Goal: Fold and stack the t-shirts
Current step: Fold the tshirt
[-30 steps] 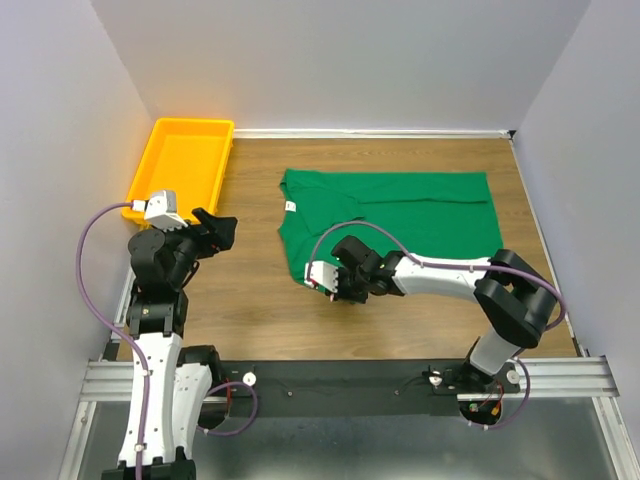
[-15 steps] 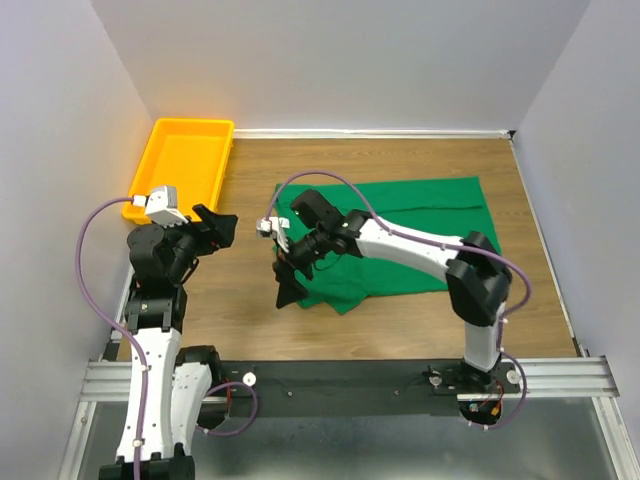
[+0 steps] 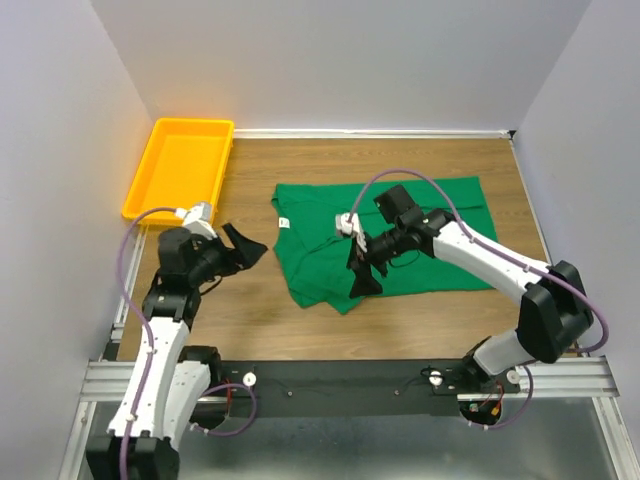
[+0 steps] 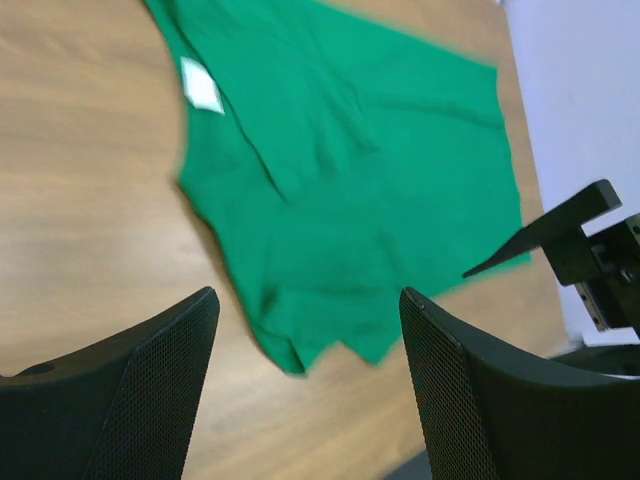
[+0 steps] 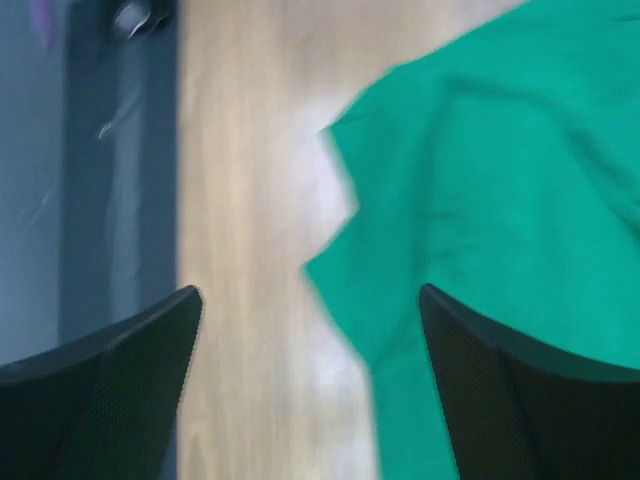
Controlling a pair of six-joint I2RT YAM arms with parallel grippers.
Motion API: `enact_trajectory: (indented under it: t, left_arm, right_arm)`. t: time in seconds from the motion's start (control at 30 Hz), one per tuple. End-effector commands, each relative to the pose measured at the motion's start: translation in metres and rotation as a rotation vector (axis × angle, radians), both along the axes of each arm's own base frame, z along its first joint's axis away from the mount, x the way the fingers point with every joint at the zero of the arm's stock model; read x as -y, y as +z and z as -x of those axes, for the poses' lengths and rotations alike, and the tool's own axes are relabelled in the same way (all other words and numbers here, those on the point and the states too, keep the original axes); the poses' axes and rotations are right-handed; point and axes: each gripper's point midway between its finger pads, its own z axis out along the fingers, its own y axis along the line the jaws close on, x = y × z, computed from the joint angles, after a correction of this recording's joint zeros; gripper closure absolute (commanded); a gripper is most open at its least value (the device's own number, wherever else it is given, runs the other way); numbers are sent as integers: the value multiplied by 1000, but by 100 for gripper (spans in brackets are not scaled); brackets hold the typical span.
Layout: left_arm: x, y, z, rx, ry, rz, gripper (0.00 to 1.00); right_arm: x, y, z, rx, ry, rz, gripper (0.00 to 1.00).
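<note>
Top view: green t-shirt (image 3: 315,265) lies rumpled mid-surface (image 3: 250,160). Right pincer (image 3: 365,272) above its near part; left pincer (image 3: 250,246) just left of cloth.
Left wrist: jaws wide, empty (white neck label (image 4: 203,85) visible).
Right wrist: jaws wide, nothing held; shirt edge below.

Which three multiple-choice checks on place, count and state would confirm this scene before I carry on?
1. Where does the yellow plastic tray sit? A near-right corner of the wooden table; B far-left corner; C under the shirt.
2. How many emerald-green cotton t-shirts show? A one; B two; C three.
3. How is the right gripper? A shut on the shirt; B shut on the tray; C open, empty.
Key: B, the tray lies at the back by the left wall; A, a single shirt lies on the table; C, its fingers stand apart above the cloth.
</note>
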Motion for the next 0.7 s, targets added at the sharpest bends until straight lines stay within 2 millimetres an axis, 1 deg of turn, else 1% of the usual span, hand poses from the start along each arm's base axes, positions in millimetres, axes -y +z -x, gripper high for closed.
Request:
enact_trajectory:
  t: [0.0,0.03,0.07,0.1,0.13,0.17,0.2,0.23,0.27,0.3,0.37,0.4,0.43,0.47,0.5,0.53,0.57,0.63,0.67]
  left_arm:
    - [45,-33,22,-199,-136,1,20]
    - [63,-44,23,-261,-160,-60,20]
    - [56,-41,19,-267,-108,-80,20]
    - [76,-58,32,-380,-176,-150,24]
    - [78,-71,36,-449,-169,-189,27]
    - [84,-94,44,-548,-180,-248,37]
    - [87,-101,49,-584,-183,-269,40]
    - [88,-106,49,-588,-172,-289,41]
    - [91,-109,50,-604,-146,-274,43]
    - [91,-112,47,-585,-133,-260,48]
    - [90,-112,42,-563,-94,-244,48]
    - [89,-116,39,-562,-78,-247,48]
    - [88,-121,38,-568,-74,-256,48]
    - [90,-129,35,-573,-83,-271,48]
    - [90,-136,37,-593,-92,-285,48]
    - [94,-138,32,-580,-103,-282,49]
    - [95,-145,31,-594,-109,-295,49]
    - [98,-146,21,-567,-115,-308,50]
    - [97,-152,18,-575,-118,-329,51]
  right_arm:
    - [20,-30,32,-4,77,113,13]
    - [26,-33,17,-22,-26,168,19]
    - [29,-32,8,-34,-81,180,20]
    - [32,-31,-7,-34,-149,171,21]
    - [38,-29,-18,-45,-212,168,23]
    - [51,-25,-37,-77,-311,154,24]
    - [58,-23,-45,-87,-350,149,24]
    - [67,-23,-53,-86,-391,151,24]
    - [80,-21,-63,-84,-444,151,24]
    - [89,-22,-68,-77,-480,161,24]
    - [101,-22,-72,-84,-525,157,24]
    - [112,-25,-74,-90,-561,156,24]
    - [117,-26,-73,-95,-575,155,24]
    - [126,-29,-74,-102,-606,158,24]
    - [128,-27,-76,-95,-615,151,24]
    - [132,-30,-74,-103,-627,153,24]
    - [137,-30,-76,-107,-644,151,24]
    - [141,-30,-77,-110,-659,150,24]
    - [144,-30,-78,-111,-669,149,24]
